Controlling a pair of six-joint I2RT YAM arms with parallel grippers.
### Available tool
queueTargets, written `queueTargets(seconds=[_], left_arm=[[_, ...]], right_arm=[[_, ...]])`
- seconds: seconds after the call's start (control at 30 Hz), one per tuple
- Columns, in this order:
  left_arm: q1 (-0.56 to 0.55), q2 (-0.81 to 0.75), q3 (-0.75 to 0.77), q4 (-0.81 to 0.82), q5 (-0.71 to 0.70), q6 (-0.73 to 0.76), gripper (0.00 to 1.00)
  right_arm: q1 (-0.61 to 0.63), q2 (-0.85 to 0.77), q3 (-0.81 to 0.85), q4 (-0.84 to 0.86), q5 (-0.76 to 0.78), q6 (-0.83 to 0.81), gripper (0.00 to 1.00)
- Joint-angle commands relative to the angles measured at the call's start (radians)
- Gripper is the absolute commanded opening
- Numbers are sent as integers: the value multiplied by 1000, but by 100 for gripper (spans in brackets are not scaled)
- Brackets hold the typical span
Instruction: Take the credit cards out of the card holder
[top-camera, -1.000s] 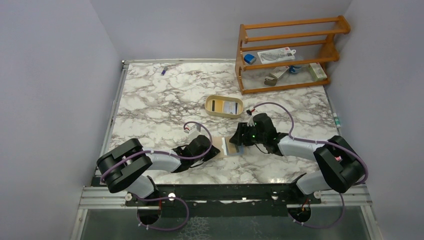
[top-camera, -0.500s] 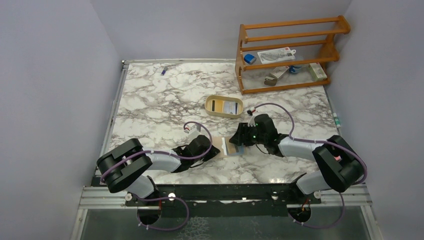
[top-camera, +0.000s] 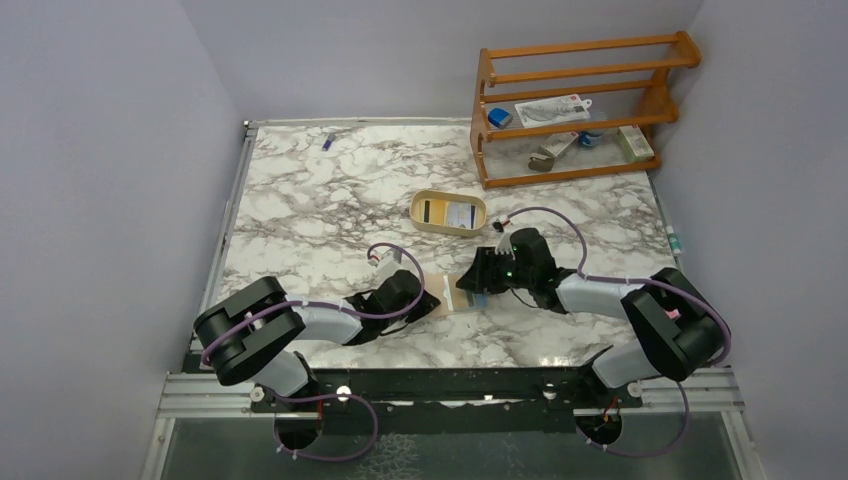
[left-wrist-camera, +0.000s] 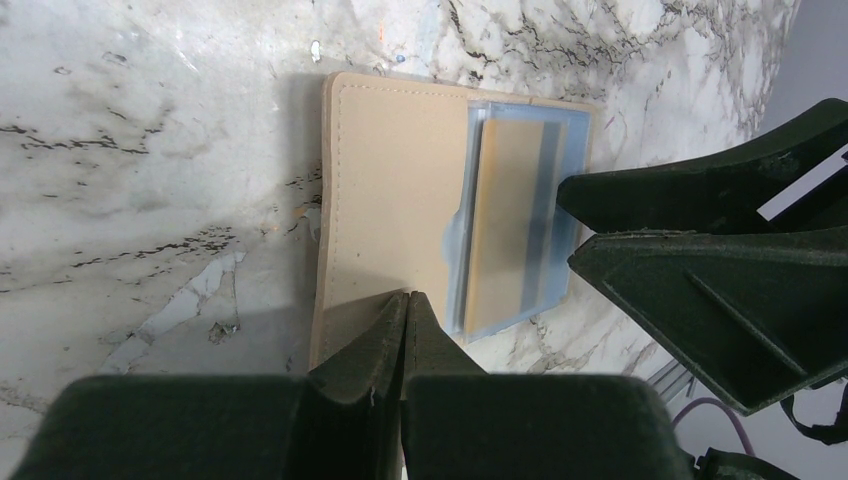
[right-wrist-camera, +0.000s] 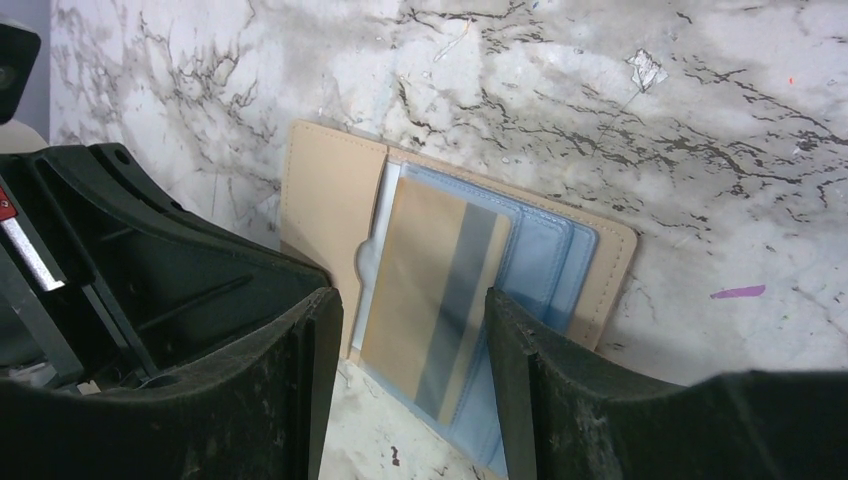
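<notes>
Over the last second the right gripper (top-camera: 478, 282) has crept a little leftward along the marble table (top-camera: 320, 200) toward the card holder (top-camera: 462, 292), while the left arm has hardly stirred. The holder lies open and flat between the two grippers. In the right wrist view its tan leaf (right-wrist-camera: 325, 190) sits beside light blue layers, and a yellowish card with a dark stripe (right-wrist-camera: 440, 270) juts from them. Whether the blue is pocket lining or another card I cannot tell. The right gripper (right-wrist-camera: 410, 300) is spread wide and holds nothing, one finger on either side of that striped card. The left gripper (left-wrist-camera: 408, 300) has its fingers closed tip to tip on the near edge of the holder (left-wrist-camera: 390, 200), seemingly pinning it down (I cannot see whether it pinches the leaf or only presses on it). So the step in hand looks like lining up to pull out this card. Two cards (top-camera: 450, 213) already lie in the cream oval tray (top-camera: 414, 203) farther back. The next move likely calls for closing on the card's exposed end alone and drawing it along the pocket's line while the holder stays pinned. No brand or writing can be read: the card face shown is plain, and the packets on the wooden rack (top-camera: 585, 100) are too small to read.
</notes>
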Motion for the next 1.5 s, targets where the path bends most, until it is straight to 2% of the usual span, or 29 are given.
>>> queueTargets(seconds=[0.0,0.27,0.67,0.9,1.07,1.3,1.4,1.47], left_arm=[[-10,53,-41,-176,-15,22,0],[-8,43,-46,-180,-19,22,0],[-10,27,-39,-203,-28,25,0],[-8,26,-32,-215,-29,28,0],[-9,3,-37,-235,-39,28,0],[-8,-13,-46,-245,-51,28,0],[-8,-7,-46,-239,-50,27,0],[-8,-1,-44,-233,-48,27,0]], right_arm=[[12,34,-33,17,-69,50,59],[12,-4,-56,-92,107,73,59],[12,76,-152,-28,186,154,59],[12,14,-196,-39,259,207,60],[12,-5,-208,-114,348,287,60],[13,39,-178,-160,382,312,59],[12,76,-174,-141,365,307,59],[15,103,-180,-95,298,299,58]])
